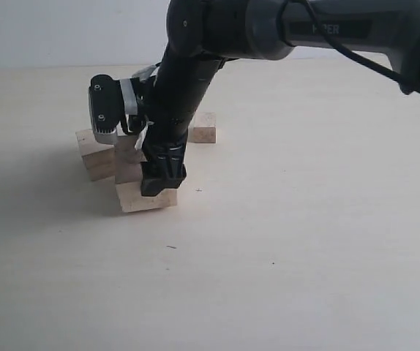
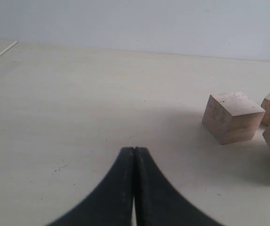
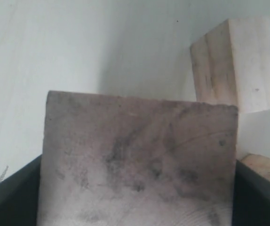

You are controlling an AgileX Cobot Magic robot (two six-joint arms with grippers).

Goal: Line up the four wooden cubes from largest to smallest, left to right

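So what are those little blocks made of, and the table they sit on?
The blocks look like bare, unpainted wood: pale, matte, with faint grain lines and dark specks, clearest on the block held by the right tool. The table looks like a smooth, matte, pale wood-look top; whether solid wood or laminate, I cannot tell.

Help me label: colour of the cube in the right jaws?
The cube is pale wood, smudged grey; right wrist view shows it best.

Exterior: high, oblique. Left wrist: low, distant. Right wrist: tight on cube [image 3: 139,165]. All share cubes [image 2: 233,117].
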